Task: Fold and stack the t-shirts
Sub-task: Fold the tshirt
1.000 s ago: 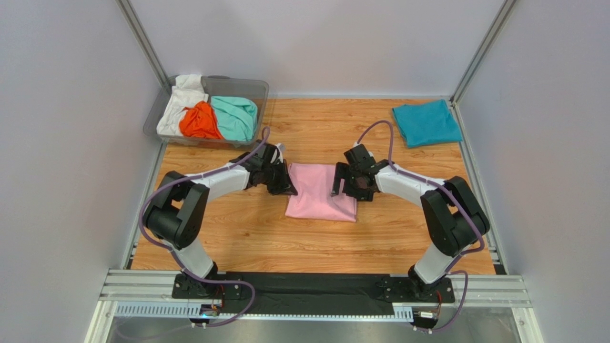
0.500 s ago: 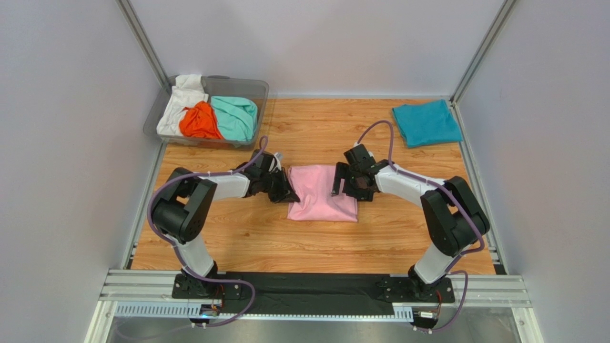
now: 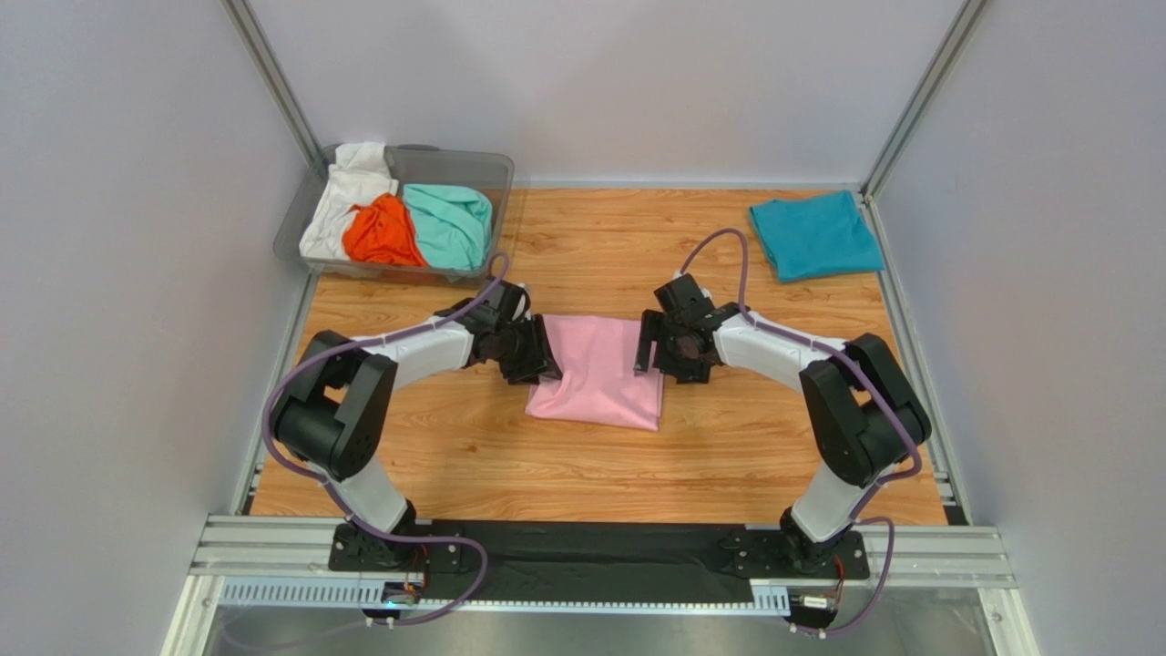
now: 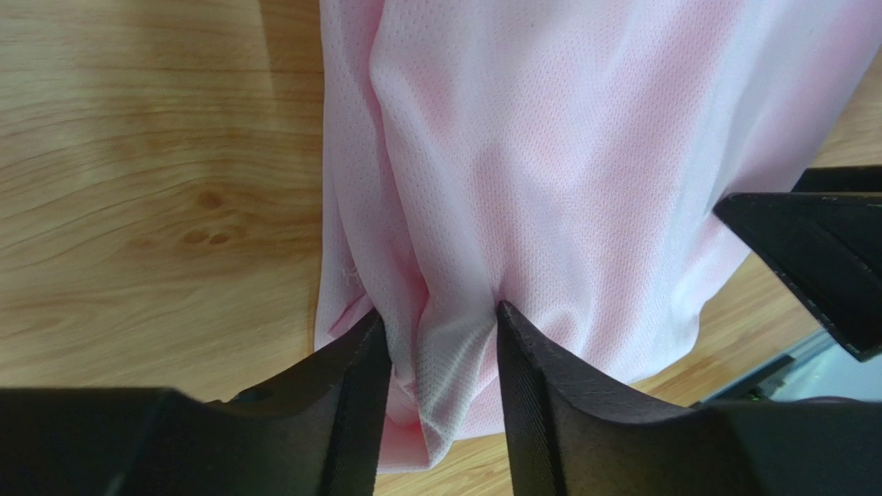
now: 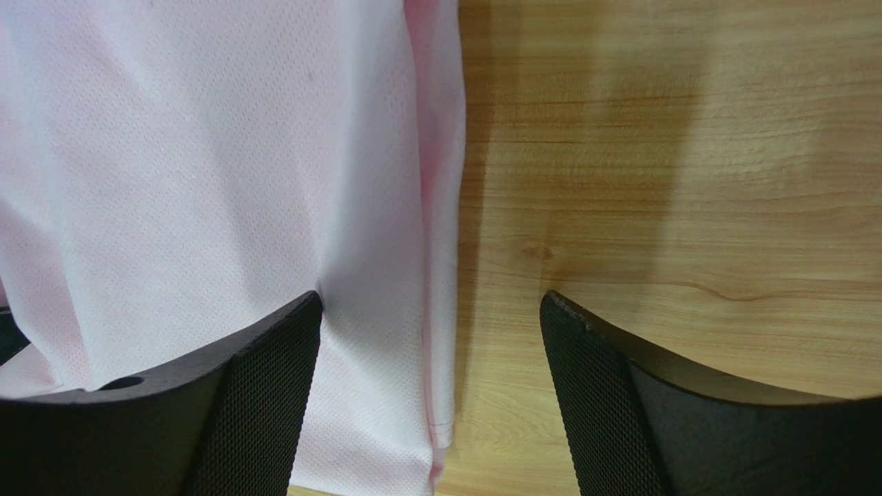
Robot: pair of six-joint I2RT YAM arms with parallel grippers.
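A folded light pink t-shirt [image 3: 597, 369] lies in the middle of the wooden table. My left gripper [image 3: 535, 358] is at its left edge, opening around a bunched fold of the pink fabric, as the left wrist view shows [image 4: 435, 326]. My right gripper [image 3: 654, 356] is open and low over the shirt's right edge. In the right wrist view [image 5: 430, 310] one finger [image 5: 259, 382] rests on the pink shirt [image 5: 207, 155] and the other is over bare wood. A folded teal-blue t-shirt [image 3: 816, 235] lies at the back right.
A clear plastic bin [image 3: 501, 164] at the back left holds crumpled white [image 3: 342, 192], orange [image 3: 381, 233] and mint-green [image 3: 449, 222] t-shirts. Grey walls and metal posts close in the table on three sides.
The left gripper has drawn back to the left with the pink shirt's edge in it, and the shirt has slid a little left. The right gripper has stayed near the right edge.
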